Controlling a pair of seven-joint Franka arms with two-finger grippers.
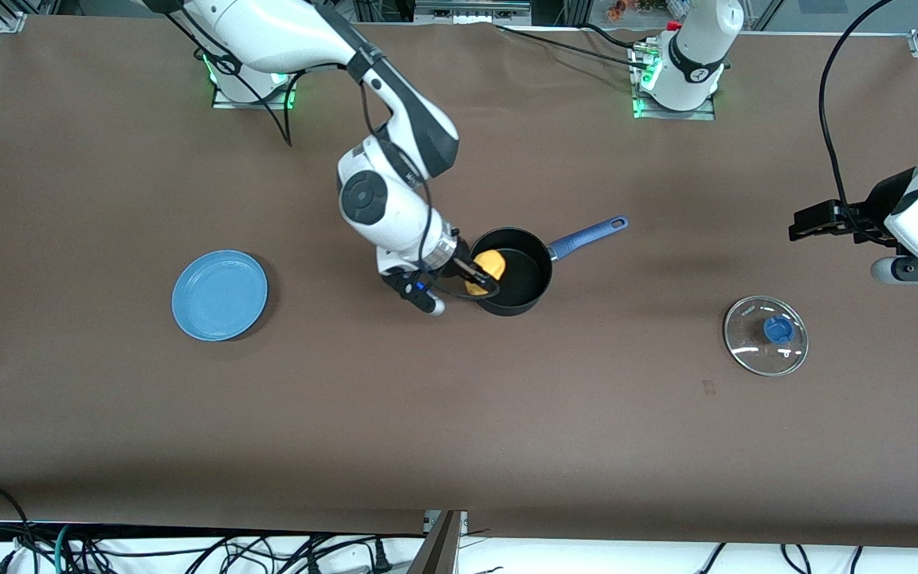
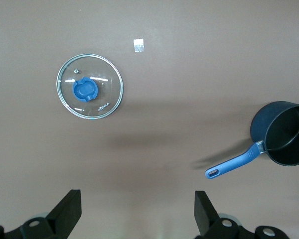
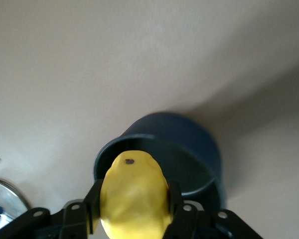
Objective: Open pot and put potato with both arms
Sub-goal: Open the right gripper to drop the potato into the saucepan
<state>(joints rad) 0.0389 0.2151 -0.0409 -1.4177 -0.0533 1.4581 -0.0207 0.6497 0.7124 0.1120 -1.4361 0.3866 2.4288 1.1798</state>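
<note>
Potato over the open pot, not yet released.

Right gripper (image 1: 476, 281) fingers (image 3: 172, 199) clamped on the potato (image 1: 487, 269), over the rim of the black pot (image 1: 524, 275) at mid-table. Glass lid (image 1: 766, 335) already off, flat on the table toward the left arm's end; left gripper (image 2: 138, 209) spread wide and empty, waiting above the table near it. Left to do, seemingly: the drop into the pot.

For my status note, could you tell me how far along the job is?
Done: the lid lies on the table, off the pot. In hand: the right end effector holds the potato over the pot's rim. Left: releasing it inside. The left end effector waits open above the lid.
</note>
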